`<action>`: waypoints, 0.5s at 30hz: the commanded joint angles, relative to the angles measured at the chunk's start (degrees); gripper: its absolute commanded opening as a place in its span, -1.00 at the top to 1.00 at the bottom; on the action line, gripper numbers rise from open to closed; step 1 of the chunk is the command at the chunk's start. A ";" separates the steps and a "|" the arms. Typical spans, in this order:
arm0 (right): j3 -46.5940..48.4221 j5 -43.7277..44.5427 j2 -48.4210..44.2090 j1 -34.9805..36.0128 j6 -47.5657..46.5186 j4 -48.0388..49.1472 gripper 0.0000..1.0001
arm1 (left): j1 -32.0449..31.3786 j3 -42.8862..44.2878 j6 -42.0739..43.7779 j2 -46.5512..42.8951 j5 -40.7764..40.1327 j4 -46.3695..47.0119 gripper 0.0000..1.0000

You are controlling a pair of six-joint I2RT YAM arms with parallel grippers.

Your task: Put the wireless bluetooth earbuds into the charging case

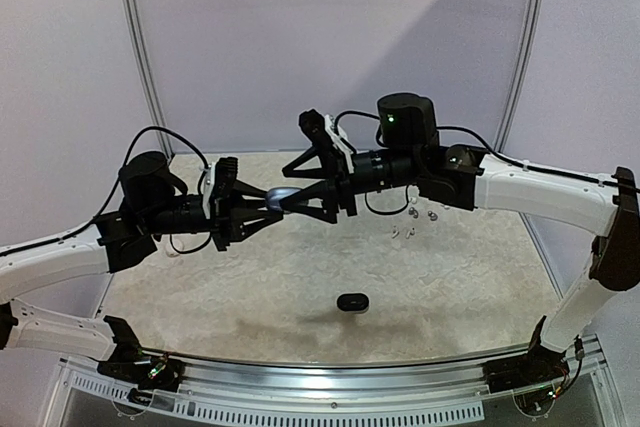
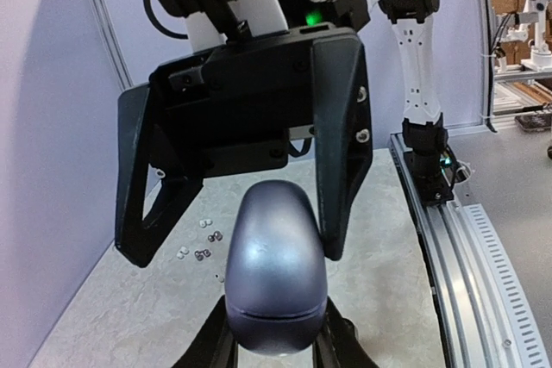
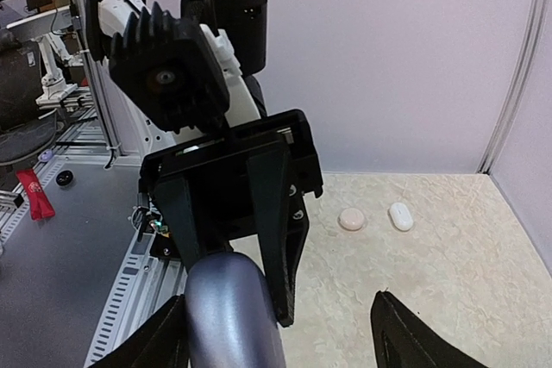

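Note:
A silvery-blue charging case (image 1: pixel 283 196) hangs in the air between the two arms, its lid closed. My left gripper (image 1: pixel 272 204) is shut on one end of it; the left wrist view shows the case (image 2: pixel 276 273) clamped between the two fingers (image 2: pixel 207 344). My right gripper (image 3: pixel 280 346) is open around the other end of the case (image 3: pixel 231 316); one finger is close beside it and the other stands well apart. Several tiny earbuds (image 1: pixel 412 219), white and grey, lie loose on the table, also small in the left wrist view as earbuds (image 2: pixel 203 243).
A black case (image 1: pixel 352 301) lies on the table in front of the arms. A pink round case (image 3: pixel 352 219) and a white oval case (image 3: pixel 400 215) lie at the left side of the table. A metal rail (image 2: pixel 470 247) runs along the table's near edge.

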 commanded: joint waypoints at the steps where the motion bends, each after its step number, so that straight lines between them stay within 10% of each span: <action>1: 2.57 5.14 1.69 0.28 -0.59 -4.68 -0.43 | -0.97 -0.24 3.09 -1.16 -0.87 -1.61 1.00; 15: 5.59 8.23 2.15 -1.30 3.44 -7.81 -0.15 | -1.05 -0.94 4.97 -2.21 0.03 -5.60 1.00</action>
